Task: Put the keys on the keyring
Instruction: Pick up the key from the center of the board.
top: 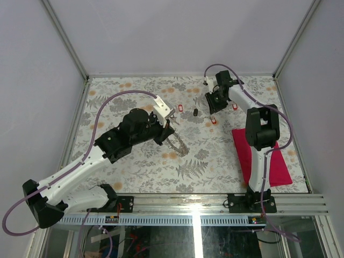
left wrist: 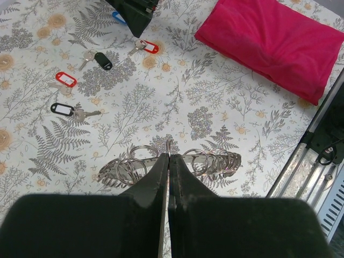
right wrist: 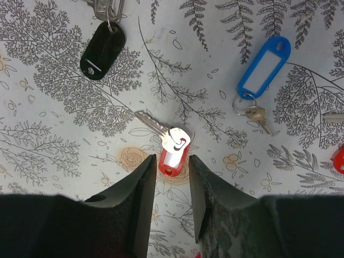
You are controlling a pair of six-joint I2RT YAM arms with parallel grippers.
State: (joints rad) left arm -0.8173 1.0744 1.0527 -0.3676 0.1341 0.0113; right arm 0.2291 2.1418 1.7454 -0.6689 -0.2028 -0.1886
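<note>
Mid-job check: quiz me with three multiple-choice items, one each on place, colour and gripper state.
1. The red cloth lies on the table's: A left side; B right side; C far edge.
2. The key tag between the fingertips of the right gripper is: A blue; B red; C black.
3. The left gripper is: A wide open; B shut, empty; C shut on the keyring.
B, it lies rightmost in the top view; B, red shows between the fingertips; C, closed fingers pinch a ring.

The table cover (left wrist: 258,134) was white with grey ferns and orange blooms, the cloth (left wrist: 274,37) crimson, the keyring (left wrist: 217,161) silvery, and the key tags (right wrist: 171,161) red, blue and black.
</note>
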